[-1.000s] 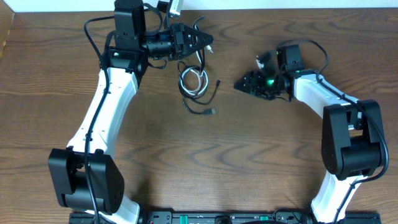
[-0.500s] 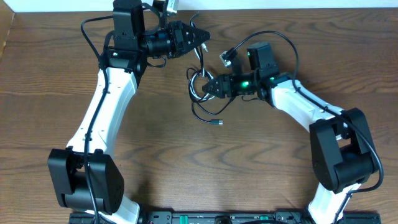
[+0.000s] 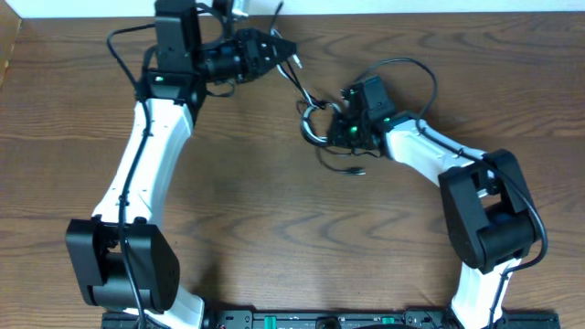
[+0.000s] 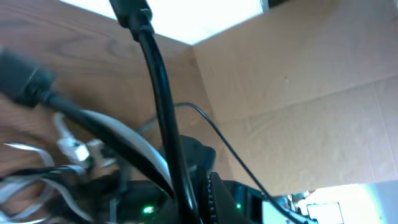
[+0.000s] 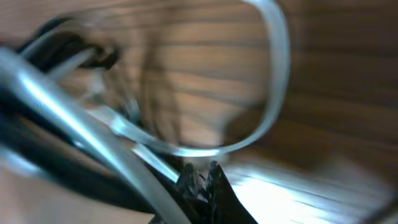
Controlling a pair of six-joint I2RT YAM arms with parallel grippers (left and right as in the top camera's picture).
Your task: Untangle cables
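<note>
The cables [image 3: 313, 122] lie bunched near the table's far middle: white loops with thin black cords, one black plug end [image 3: 358, 171] trailing toward me. My left gripper [image 3: 290, 52] is shut on a black cable [image 4: 158, 93] that stretches taut down to the bunch; a white cable [image 4: 121, 134] shows behind it. My right gripper [image 3: 328, 132] sits at the bunch's right side. In the right wrist view its tips [image 5: 202, 180] are pressed together, with a white strand [image 5: 146, 152] running right into them. A white loop [image 5: 277, 93] arcs beyond, and black cords [image 5: 56, 43] lie at the left.
Brown wooden table [image 3: 274, 238]. A cardboard wall [image 4: 298, 68] stands at the left edge. The right arm's own thick black wire [image 3: 402, 66] arches over its wrist.
My right gripper swung left to the bunch and shut there. The left gripper drew back and left, pulling the black cable taut. The bunch shifted right.
</note>
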